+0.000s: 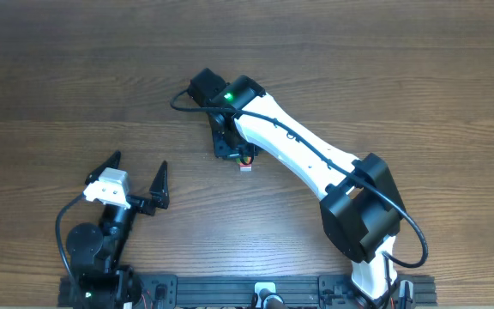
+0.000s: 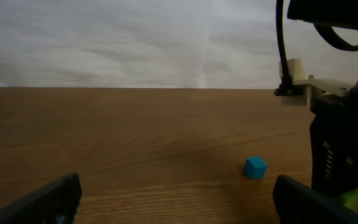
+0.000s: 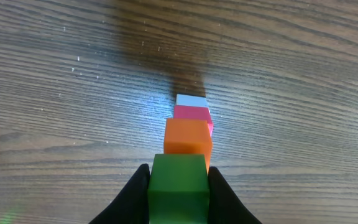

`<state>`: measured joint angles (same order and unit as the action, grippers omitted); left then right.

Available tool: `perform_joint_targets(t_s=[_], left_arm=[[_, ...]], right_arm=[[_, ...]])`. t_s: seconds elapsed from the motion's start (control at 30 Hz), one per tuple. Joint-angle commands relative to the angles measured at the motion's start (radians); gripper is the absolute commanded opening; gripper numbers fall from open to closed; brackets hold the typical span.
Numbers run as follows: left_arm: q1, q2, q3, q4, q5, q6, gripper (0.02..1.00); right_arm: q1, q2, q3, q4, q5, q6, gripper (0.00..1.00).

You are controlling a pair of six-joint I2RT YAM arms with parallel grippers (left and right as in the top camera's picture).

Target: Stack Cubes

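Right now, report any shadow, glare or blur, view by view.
Right wrist view: a pale sheen on the table beside the stack, a soft dark shadow beyond it, the held green cube slightly soft. Left wrist view: dim, the blue cube clear, the near fingers blurred dark shapes. Top view: even light, no glare, the right arm covering the stack.

Right arm [image 1: 298,150] covers the stack [image 1: 246,166] from above, only a sliver peeking out. Green cube [image 3: 179,186] clipped at the frame edge; white cube [image 3: 191,100] mostly behind pink cube [image 3: 193,113].
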<state>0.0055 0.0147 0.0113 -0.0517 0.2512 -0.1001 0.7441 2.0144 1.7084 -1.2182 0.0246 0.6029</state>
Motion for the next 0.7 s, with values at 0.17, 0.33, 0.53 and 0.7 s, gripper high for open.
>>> perform_joint_targets(t_s=[0.17, 0.33, 0.53, 0.7], left_arm=[[-0.005, -0.005, -0.006, -0.001, 0.006, 0.014, 1.0], [-0.005, -0.005, -0.006, 0.0, 0.006, 0.014, 1.0], [-0.005, -0.005, -0.006, 0.0, 0.006, 0.015, 1.0], [-0.005, -0.005, -0.006, -0.001, 0.006, 0.014, 1.0]], right_arm=[[-0.013, -0.027, -0.009, 0.007, 0.003, 0.014, 0.012], [-0.014, -0.027, -0.009, 0.011, 0.003, 0.014, 0.012], [-0.016, -0.027, -0.009, 0.015, 0.014, 0.026, 0.012], [-0.017, -0.027, -0.009, 0.018, 0.027, 0.032, 0.014]])
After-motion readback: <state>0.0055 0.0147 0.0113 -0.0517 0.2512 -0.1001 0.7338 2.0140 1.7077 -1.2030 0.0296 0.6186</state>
